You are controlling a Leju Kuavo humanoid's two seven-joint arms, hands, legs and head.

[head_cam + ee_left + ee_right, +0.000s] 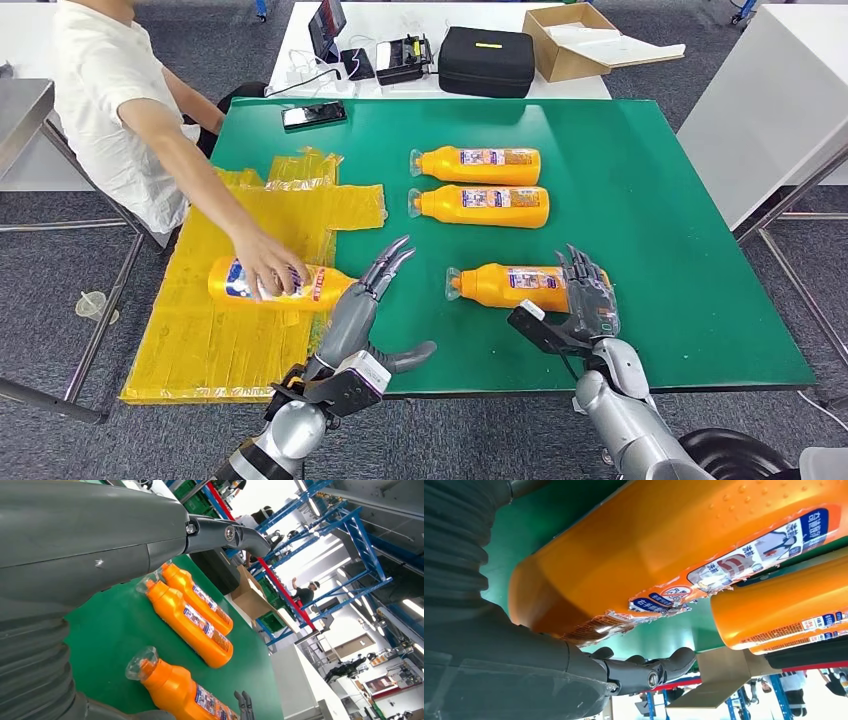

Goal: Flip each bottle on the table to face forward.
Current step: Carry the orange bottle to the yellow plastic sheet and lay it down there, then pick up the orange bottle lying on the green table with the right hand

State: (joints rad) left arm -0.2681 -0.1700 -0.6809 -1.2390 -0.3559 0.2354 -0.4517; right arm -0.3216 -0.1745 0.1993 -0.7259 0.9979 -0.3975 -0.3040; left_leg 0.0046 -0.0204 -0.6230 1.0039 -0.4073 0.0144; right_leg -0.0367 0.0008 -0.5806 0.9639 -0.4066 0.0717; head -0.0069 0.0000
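On the green table (650, 250) four orange bottles lie on their sides. The robot's right hand (588, 295) rests at the base end of the nearest bottle (505, 285), its dark fingers (580, 268) laid up against the bottle's bottom; from the right wrist view a finger shows beneath the base while the bottle's body stretches away from the palm, so the hand touches it, but whether it truly grips it I cannot tell. Beyond that hand, farther across the table, the middle bottle (480, 205) and the far bottle (476, 165) lie side by side, nearly touching, caps pointing toward the left hand's side. The left hand (365, 310) is spread and holds nothing, its fingertips (395, 255) raised well clear of the base of the fourth bottle (290, 285). That bottle lies on a yellow plastic sheet (210, 340) just ahead of the left hand, and a person's hand (265, 262) is pressed down over its middle. The person in a white shirt (105, 90) leans in from beyond the left hand's outer side.
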